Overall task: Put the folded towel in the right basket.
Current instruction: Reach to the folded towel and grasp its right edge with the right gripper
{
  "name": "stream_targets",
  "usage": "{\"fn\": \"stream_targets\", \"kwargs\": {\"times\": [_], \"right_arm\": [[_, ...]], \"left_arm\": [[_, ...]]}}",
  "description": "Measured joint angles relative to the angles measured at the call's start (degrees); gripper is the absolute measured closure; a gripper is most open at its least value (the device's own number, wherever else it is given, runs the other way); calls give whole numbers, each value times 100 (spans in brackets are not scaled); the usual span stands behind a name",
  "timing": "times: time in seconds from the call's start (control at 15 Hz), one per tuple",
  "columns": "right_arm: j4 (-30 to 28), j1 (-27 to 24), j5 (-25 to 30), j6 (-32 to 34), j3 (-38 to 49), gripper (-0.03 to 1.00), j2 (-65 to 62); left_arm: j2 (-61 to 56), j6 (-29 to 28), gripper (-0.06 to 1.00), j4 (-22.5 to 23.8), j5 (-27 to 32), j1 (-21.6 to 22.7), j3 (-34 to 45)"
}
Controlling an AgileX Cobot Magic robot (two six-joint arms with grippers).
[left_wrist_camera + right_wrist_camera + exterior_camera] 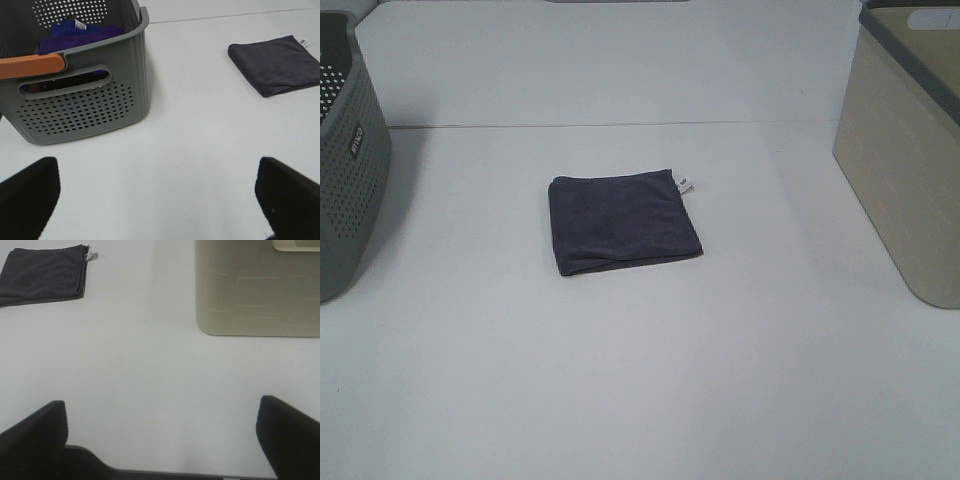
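Remaining: whole job, I'd judge. Dark grey folded towel (623, 222) lies flat in middle of worktop (620, 400), untouched, well apart from beige right basket (900, 170).
Done: nothing yet.
Left hand (160, 200): spread wide, empty, nr grey perforated basket (85, 100) w/ purple cloth (80, 32) inside.
Right hand (160, 435): spread wide, empty, facing gap betw towel & basket.
Surface: plain white, matte; thin seam (620, 124) across back.
Room: not shown beyond worktop.

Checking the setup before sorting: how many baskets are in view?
2. A grey perforated basket on the far left and a beige basket on the far right; both partly cropped.
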Motion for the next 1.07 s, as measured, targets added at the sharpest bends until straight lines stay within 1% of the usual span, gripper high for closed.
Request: {"fn": "stream_targets", "kwargs": {"times": [1.07], "right_arm": [[0,0,0,0,0,-1,0]], "left_arm": [[0,0,-5,0,0,0,0]]}}
